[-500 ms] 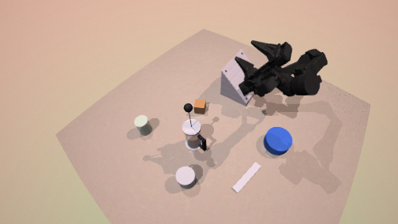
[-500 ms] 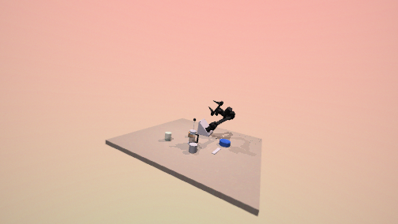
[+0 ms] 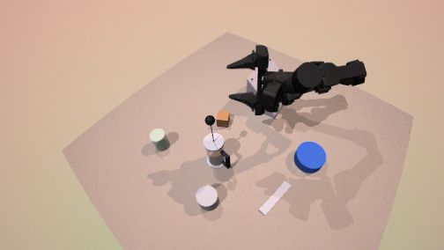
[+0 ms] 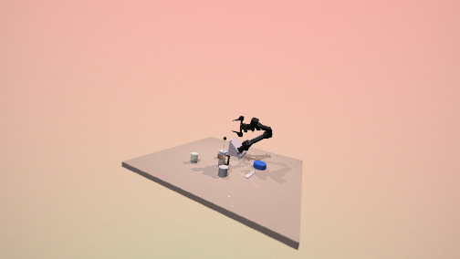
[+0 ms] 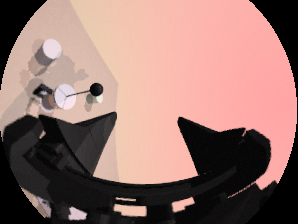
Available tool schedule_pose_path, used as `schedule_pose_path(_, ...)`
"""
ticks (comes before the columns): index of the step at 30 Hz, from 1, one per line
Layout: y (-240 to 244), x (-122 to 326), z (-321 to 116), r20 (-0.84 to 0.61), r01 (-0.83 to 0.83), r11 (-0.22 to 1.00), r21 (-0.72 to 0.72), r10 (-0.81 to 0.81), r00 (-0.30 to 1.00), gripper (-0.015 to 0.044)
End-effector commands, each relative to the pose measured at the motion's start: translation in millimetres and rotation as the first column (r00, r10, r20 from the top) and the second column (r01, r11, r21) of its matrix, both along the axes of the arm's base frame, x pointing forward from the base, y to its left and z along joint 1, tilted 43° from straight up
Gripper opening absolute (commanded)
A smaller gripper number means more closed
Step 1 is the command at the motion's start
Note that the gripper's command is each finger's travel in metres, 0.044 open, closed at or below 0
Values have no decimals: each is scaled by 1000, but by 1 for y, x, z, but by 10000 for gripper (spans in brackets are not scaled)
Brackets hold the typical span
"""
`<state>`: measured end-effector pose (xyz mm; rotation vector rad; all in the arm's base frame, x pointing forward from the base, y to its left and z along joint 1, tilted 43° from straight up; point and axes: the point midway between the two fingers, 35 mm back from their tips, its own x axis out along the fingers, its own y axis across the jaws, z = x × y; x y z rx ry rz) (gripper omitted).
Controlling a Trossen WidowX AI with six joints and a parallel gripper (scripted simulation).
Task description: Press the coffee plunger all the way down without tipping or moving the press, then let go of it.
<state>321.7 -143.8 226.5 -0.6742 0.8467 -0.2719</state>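
Claw open and unloaded; plunger raised

Viewed from my exterior camera, the near part of the surface [image 3: 110,145] [image 4: 205,191] [image 5: 75,55] leads to the drum [image 3: 207,198] [image 4: 223,171] [image 5: 51,50], a short upright cylinder with a pale top and grey side. The white strip [image 3: 275,198] [image 4: 250,174] lies flat beyond the near edge, with the blue disc [image 3: 310,157] [image 4: 260,165] just behind it.

Next in depth is the press [image 3: 215,151] [image 4: 222,160] [image 5: 65,96]. It stands upright behind the drum, apart from it. Its black handle [image 3: 226,159] [image 4: 228,160] [image 5: 43,91] is at the side facing the disc in my top view. The thin rod [image 3: 212,132] [image 4: 224,144] [image 5: 80,93] rises well clear of the white lid and ends in the black knob [image 3: 210,120] [image 4: 224,138] [image 5: 96,89]. The plunger is not pressed down.

The pale green cylinder [image 3: 159,139] [image 4: 194,158] [image 5: 98,98] stands on the opposite side of the press from the disc. In my top view, the orange block [image 3: 223,119] rests near the knob's position, on the side toward the arm [image 3: 308,75] [image 4: 270,132].

The arm is raised, its forward end above the pale panel [image 3: 274,66] [image 4: 235,148]. I read the claw [image 3: 229,82] [image 4: 233,126] [image 5: 148,117] as almost fully open, with nothing between its fingers. It is elevated above the surface and apart from the knob.
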Motion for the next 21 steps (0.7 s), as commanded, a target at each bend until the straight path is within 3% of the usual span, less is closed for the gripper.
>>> schedule_pose_path(1,-3,24,-32,82,-32,878,478,-8,997,440)
schedule_pose_path(6,-7,34,-45,134,-75,501,862,-83,988,440)
schedule_pose_path(10,-18,32,-40,143,-120,153,981,-150,978,440)
schedule_pose_path(21,20,24,-82,145,-124,134,983,-153,978,440)
